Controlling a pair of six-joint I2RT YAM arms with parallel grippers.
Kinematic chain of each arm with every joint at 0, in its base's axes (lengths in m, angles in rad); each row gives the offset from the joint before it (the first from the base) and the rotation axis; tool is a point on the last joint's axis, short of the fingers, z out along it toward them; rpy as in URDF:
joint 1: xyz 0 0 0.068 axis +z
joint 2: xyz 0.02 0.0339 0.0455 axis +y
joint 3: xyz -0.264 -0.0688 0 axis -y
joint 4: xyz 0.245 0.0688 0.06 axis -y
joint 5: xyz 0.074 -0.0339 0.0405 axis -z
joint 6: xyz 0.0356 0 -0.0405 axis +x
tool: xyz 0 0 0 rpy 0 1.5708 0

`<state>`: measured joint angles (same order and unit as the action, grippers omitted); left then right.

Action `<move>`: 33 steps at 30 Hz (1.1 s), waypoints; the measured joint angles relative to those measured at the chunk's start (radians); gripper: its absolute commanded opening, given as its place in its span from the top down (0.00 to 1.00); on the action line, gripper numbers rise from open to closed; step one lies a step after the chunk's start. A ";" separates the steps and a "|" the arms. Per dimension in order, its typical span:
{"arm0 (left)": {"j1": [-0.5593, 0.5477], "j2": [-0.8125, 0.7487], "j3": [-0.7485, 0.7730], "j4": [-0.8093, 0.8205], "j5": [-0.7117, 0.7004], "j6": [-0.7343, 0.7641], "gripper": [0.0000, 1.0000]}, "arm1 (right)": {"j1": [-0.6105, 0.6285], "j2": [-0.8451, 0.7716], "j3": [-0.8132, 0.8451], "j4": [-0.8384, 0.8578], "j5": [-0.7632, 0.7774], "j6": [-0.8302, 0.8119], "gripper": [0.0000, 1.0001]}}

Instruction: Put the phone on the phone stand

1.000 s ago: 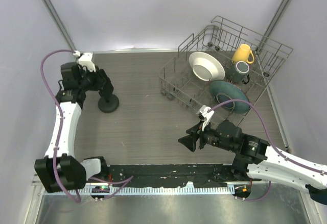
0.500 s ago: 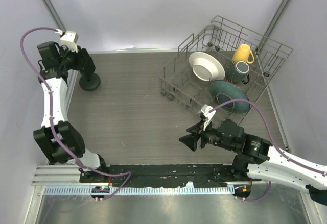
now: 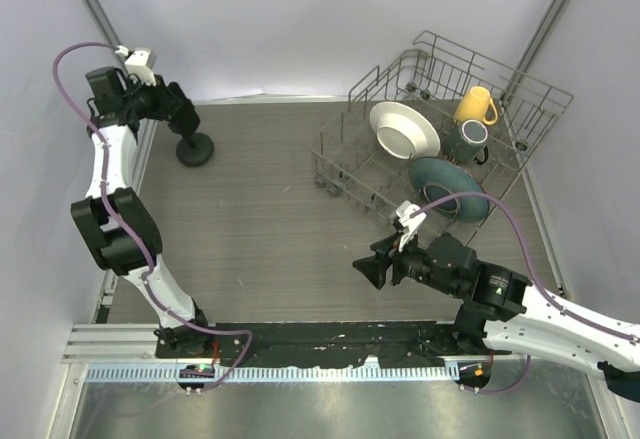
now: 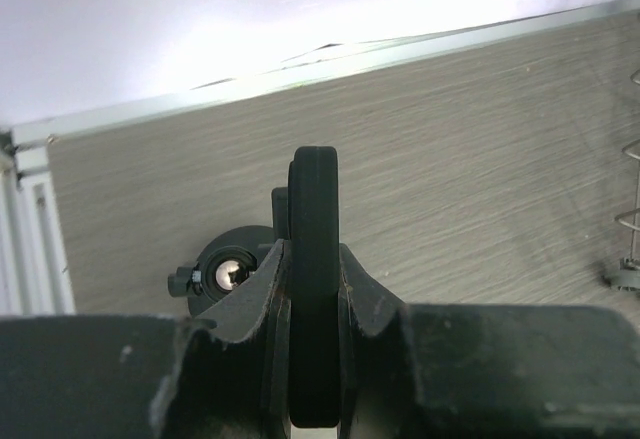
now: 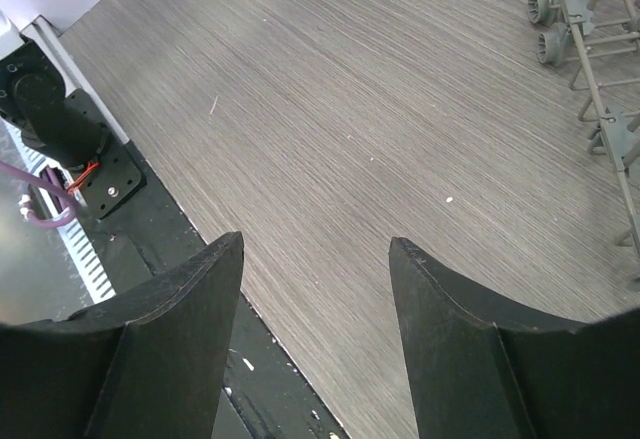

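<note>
Left end effector (image 3: 180,115), clamping the phone stand (image 3: 195,149), has moved it rearward.

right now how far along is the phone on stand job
Nothing looks done: the phone stand holds no phone, and no phone is in view. In hand: left gripper shut on the stand's top; right gripper open, empty. To do: fetch and place the phone.

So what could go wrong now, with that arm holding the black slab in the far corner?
The left gripper pinches the phone stand's top on edge, with much of it sticking out beyond the grip; it could twist or slip while being lowered.
The phone stand is small and is close to the table's far left corner; a nudge as it is set down might tip it or push it towards the edge.
</note>
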<state>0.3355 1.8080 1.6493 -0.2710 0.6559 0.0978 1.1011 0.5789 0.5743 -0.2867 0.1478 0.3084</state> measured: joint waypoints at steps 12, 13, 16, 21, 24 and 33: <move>-0.069 0.166 0.255 -0.091 -0.011 0.089 1.00 | -0.004 0.037 0.023 -0.011 0.031 -0.022 0.35; -0.063 0.177 0.274 -0.103 -0.016 0.098 1.00 | -0.004 0.038 0.023 -0.011 0.031 -0.023 0.35; -0.040 0.225 0.346 -0.147 -0.027 0.125 1.00 | -0.004 0.051 0.023 -0.013 0.031 -0.025 0.35; -0.005 0.259 0.379 -0.165 -0.038 0.148 1.00 | -0.006 0.049 0.023 -0.013 0.033 -0.026 0.35; 0.013 0.274 0.393 -0.175 -0.038 0.150 1.00 | -0.009 0.050 0.023 -0.014 0.033 -0.027 0.35; 0.059 0.320 0.421 -0.176 -0.006 0.149 1.00 | -0.019 0.057 0.023 -0.014 0.033 -0.031 0.36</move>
<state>0.3943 2.1277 2.0701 -0.4473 0.6502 0.2470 1.0821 0.6357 0.5972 -0.3004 0.1806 0.2775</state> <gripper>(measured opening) 0.197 0.650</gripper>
